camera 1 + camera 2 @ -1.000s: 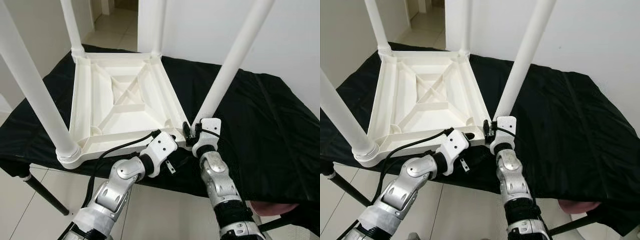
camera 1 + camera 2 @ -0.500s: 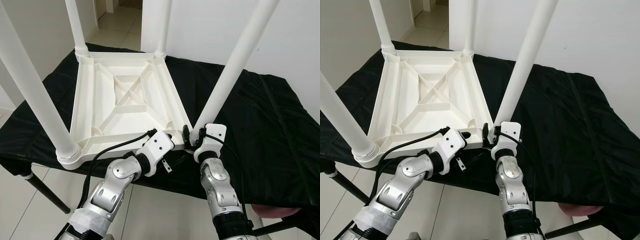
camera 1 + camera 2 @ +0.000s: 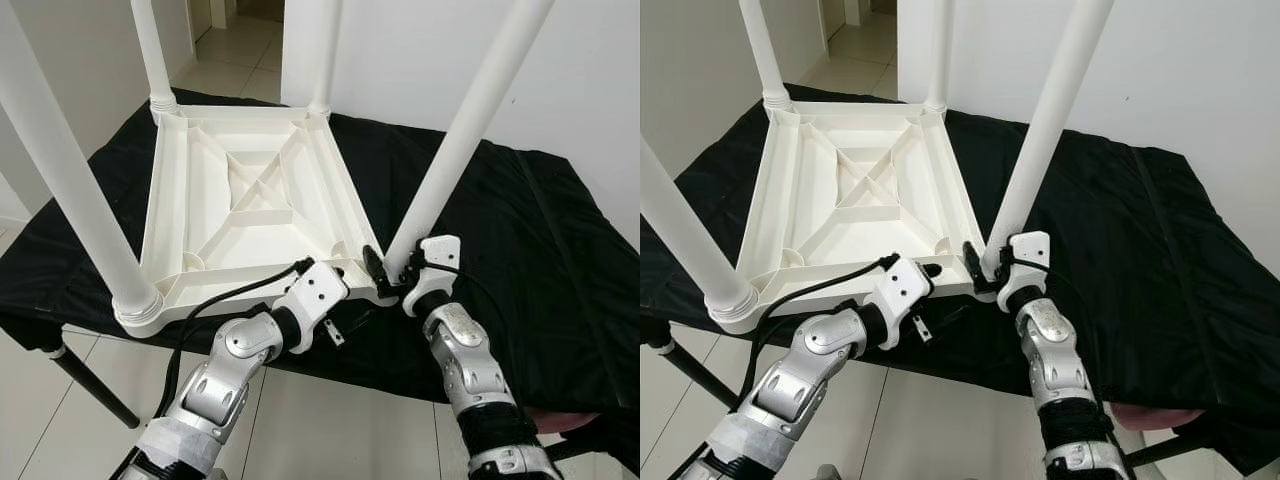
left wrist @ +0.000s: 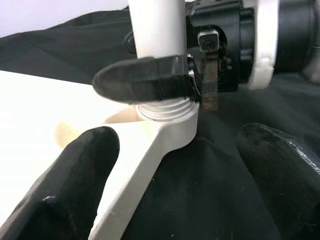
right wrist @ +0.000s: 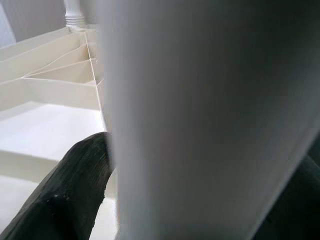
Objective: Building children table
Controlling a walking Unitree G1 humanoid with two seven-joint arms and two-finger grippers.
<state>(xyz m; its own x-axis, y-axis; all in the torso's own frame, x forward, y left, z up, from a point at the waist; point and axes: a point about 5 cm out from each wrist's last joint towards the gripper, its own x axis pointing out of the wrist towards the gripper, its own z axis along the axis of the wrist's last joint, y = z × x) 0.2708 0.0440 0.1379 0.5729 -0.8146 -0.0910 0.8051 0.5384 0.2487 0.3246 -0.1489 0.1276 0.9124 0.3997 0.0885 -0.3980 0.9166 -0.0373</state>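
Left eye view, lower centre: the right gripper [image 3: 385, 276] is clamped around the base of the near-right white plastic tube leg [image 3: 462, 136], just above its threaded socket. The leg's long axis rises toward the upper right of the frame. The left gripper [image 4: 175, 170], fingers spread and grasping nothing, sits just beside that same corner (neither finger visibly touching). The upturned white ribbed plastic children's table [image 3: 245, 215] lies centre-left on the black cloth-covered work table [image 3: 520, 230]. No brand, label or writing is legible.
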